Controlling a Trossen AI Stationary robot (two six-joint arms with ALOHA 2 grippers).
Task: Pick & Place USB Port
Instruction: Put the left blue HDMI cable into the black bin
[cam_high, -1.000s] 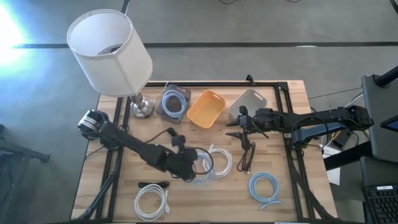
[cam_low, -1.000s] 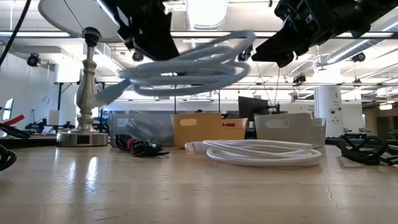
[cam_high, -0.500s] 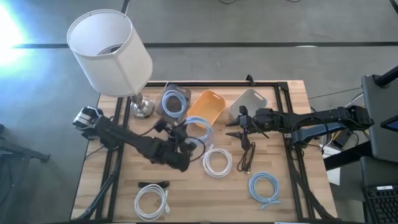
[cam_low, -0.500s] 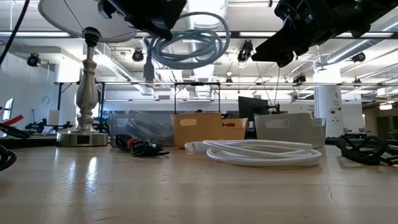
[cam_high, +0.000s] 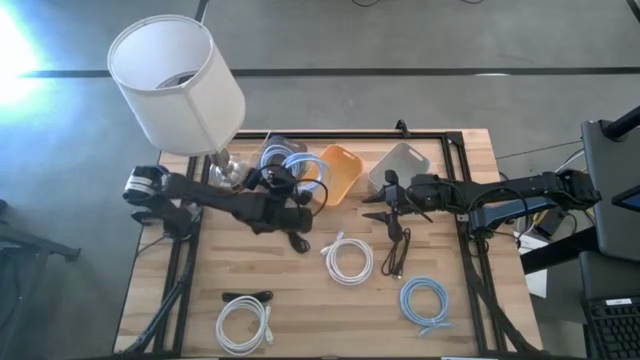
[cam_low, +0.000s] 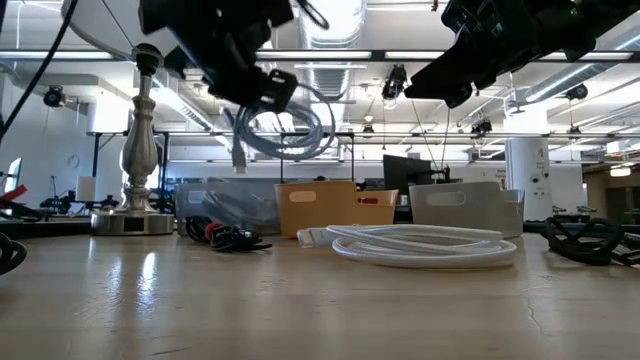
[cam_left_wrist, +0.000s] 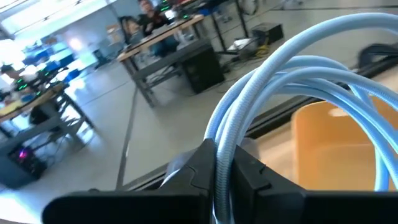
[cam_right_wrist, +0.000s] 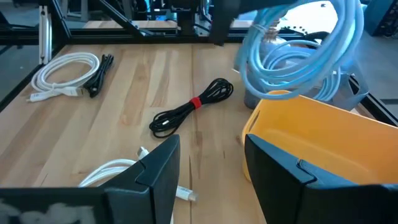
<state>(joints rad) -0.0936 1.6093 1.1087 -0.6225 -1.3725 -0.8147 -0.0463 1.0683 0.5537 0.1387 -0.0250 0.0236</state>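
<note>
Left side first: tall white-shaded lamp with silver base at the table's 11 o'clock.

Left gripper raised off the wooden table, fingers pressed together on a coiled light-blue USB cable. The coil hangs from the pinch toward the gripper's 1 o'clock, over the gap between the clear plastic bin holding blue cable and the orange plastic bin. Low view confirms the coil is in the air, well above the tabletop.

Below the gripper, at its 6 o'clock: small black bundled cable with red tie on the wood. Centre: white coiled cable.

Right of centre: grey plastic bin at 1 o'clock. Right gripper beside it, fingers spread, holding nothing. Light-blue coil at 5 o'clock.
</note>
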